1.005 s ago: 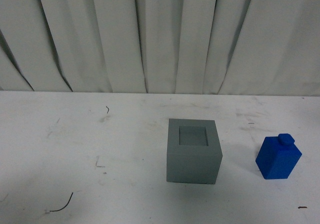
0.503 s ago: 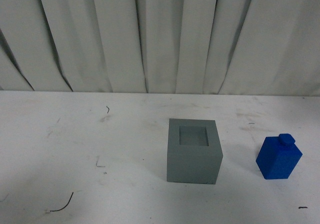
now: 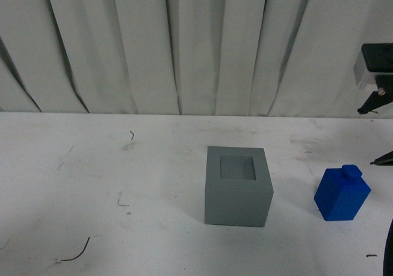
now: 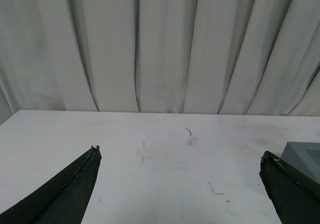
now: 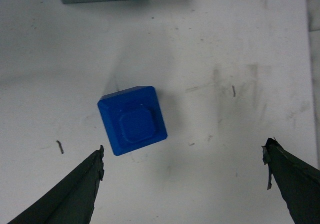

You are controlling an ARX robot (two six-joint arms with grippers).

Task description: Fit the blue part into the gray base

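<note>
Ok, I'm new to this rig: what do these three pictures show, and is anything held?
A two-armed robot. One picture looks forward from its body; the other two come from a camera on each wrist. On the white table stand a matte gray cube with a square recess and, apart from it, a bright blue block with a small knob. The right end effector hangs open above the blue block; the left end effector is open too. Nothing is held.

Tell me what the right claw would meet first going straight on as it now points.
Likely the blue part, lying below the open right claw but off-centre toward one finger; it may slip between them, leaving the table first. Depth is unclear.
</note>
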